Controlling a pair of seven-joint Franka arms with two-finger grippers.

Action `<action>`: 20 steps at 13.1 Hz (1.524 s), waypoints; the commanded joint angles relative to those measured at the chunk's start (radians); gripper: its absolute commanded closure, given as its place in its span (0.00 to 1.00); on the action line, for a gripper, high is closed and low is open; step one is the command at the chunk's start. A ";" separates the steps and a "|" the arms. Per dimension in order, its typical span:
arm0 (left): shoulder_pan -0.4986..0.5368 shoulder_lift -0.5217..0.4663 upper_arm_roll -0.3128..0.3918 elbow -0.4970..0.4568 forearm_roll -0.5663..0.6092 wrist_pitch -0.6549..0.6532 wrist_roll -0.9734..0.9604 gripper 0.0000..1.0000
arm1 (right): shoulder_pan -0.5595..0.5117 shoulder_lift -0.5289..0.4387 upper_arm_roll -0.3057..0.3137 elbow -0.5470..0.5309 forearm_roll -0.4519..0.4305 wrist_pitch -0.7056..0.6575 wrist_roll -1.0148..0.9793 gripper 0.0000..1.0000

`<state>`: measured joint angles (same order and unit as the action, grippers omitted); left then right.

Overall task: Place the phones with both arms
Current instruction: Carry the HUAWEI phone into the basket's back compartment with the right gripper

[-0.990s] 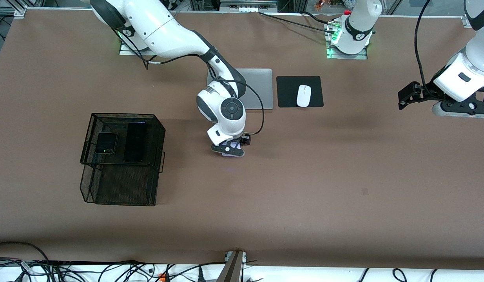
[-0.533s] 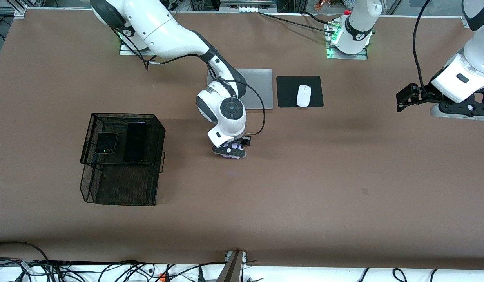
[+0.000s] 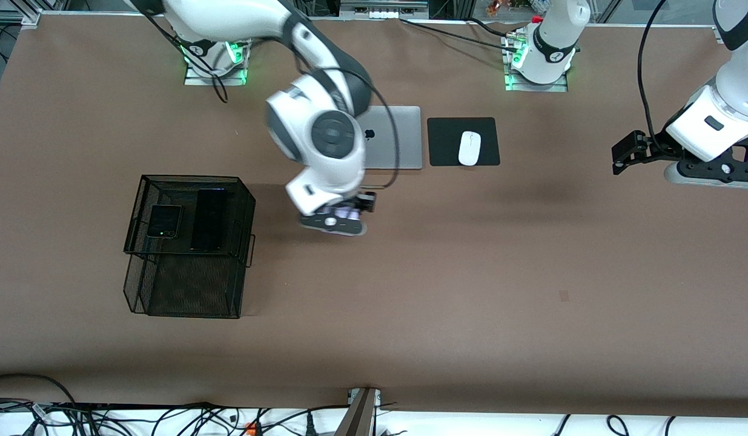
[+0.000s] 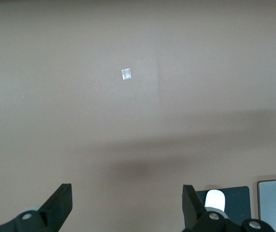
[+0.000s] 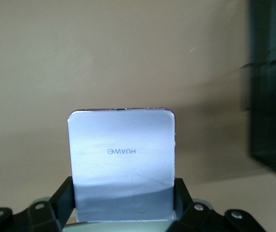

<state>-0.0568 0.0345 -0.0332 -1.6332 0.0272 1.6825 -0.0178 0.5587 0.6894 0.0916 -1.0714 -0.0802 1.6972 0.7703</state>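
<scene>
Black mesh rack [image 3: 189, 242] toward the right arm's end of the table, with small squarish black phone [image 3: 164, 221] and long slim black phone [image 3: 208, 219] lying side by side on its upper tier; two of three placements judged complete. Right gripper [image 3: 337, 218] raised over bare table between rack and silver laptop [image 3: 390, 138], fingers clamped on the edges of the pale lilac Huawei phone [image 5: 122, 164], carried flat; transfer to the rack outstanding. White mouse [image 3: 469, 148] on black mouse pad [image 3: 463, 141] beside the laptop, not involved. Left gripper [image 3: 625, 151] waiting aloft at the left arm's end, jaws spread wide, nothing held.
</scene>
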 commanded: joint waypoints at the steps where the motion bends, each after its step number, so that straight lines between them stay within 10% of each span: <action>1: 0.002 0.013 0.001 0.029 -0.013 -0.010 0.019 0.00 | -0.144 -0.040 0.014 -0.007 0.023 -0.080 -0.208 0.84; 8: 0.000 0.011 0.001 0.029 -0.013 -0.020 0.019 0.00 | -0.463 -0.005 0.016 -0.007 0.013 -0.027 -0.680 0.84; 18: 0.000 0.013 0.001 0.029 -0.013 -0.020 0.021 0.00 | -0.513 0.191 0.013 -0.041 0.010 0.222 -0.655 0.79; 19: 0.000 0.011 0.001 0.029 -0.013 -0.021 0.021 0.00 | -0.514 0.193 0.002 -0.056 0.014 0.223 -0.654 0.55; 20: 0.000 0.013 0.001 0.029 -0.013 -0.021 0.021 0.00 | -0.514 0.193 -0.006 -0.067 0.019 0.237 -0.651 0.03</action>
<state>-0.0569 0.0369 -0.0331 -1.6311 0.0272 1.6815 -0.0177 0.0575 0.8981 0.0862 -1.1037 -0.0720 1.9132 0.1088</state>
